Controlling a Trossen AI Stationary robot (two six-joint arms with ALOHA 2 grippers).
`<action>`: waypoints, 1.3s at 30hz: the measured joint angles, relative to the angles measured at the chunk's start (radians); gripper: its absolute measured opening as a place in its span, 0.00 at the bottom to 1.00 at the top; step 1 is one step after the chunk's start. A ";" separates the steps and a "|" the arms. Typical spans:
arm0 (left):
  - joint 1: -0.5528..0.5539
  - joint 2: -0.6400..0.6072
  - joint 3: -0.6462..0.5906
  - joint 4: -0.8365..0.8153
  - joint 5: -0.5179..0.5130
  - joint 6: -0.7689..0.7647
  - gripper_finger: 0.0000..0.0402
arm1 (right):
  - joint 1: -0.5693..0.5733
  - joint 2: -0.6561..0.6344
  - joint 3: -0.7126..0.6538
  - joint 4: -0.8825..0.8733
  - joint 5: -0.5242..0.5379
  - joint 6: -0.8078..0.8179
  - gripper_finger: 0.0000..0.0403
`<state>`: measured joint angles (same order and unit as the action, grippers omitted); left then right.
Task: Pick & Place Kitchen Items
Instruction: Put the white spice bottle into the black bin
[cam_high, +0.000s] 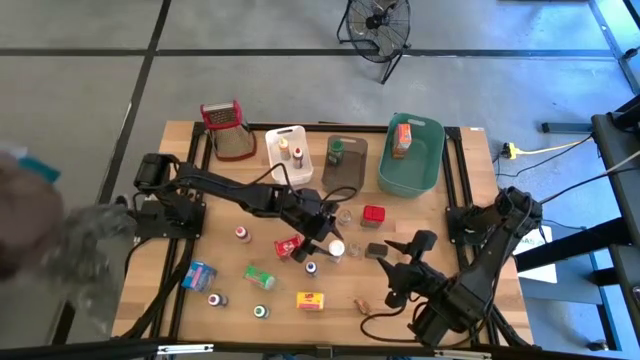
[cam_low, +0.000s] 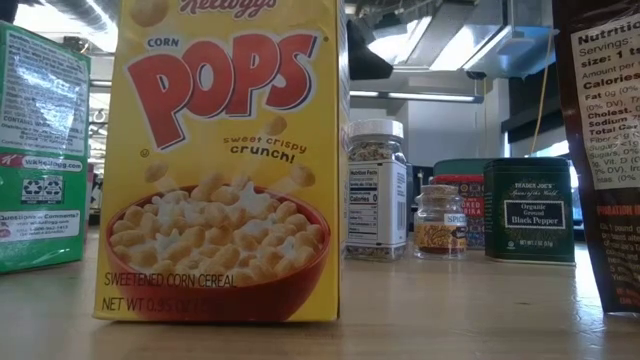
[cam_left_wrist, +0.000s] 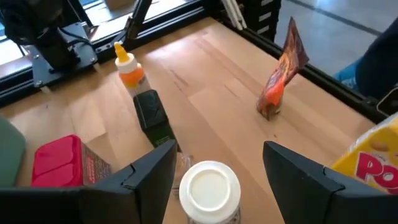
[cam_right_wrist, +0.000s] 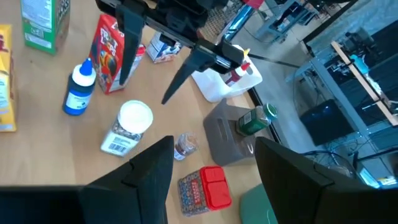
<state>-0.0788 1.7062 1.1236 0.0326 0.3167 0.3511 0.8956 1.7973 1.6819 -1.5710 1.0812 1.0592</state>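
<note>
Wrist view alone shows left gripper spread open, straddling white-capped jar, ungripped; right gripper open.

Green tub, mesh grater, floor fan.

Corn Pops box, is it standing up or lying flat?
Upright: the Corn Pops box stands on its bottom edge on the table, print reading level.

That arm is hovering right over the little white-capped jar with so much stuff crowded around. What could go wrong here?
The left gripper has its open fingers on either side of the white-capped jar. The small dark tin and a red-lidded box sit close by, so a finger coming down might nudge one. The jar is tall and narrow, so an off-centre squeeze could tip it. The right gripper waits nearby, open.
</note>
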 joint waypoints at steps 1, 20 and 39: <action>0.000 -0.004 0.000 -0.003 -0.025 0.001 0.59 | -0.003 0.000 -0.005 0.000 -0.001 0.000 0.56; -0.033 -0.438 -0.130 -0.408 -0.337 -0.211 0.59 | -0.201 0.001 -0.027 0.344 -0.284 -0.279 0.56; -0.027 -0.795 -0.599 0.077 -0.427 -0.236 0.59 | -0.422 0.000 -0.075 0.490 -0.535 -0.482 0.82</action>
<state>-0.1056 0.9108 0.5246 0.1095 -0.1108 0.1148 0.4733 1.7977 1.6068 -1.0805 0.5464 0.5767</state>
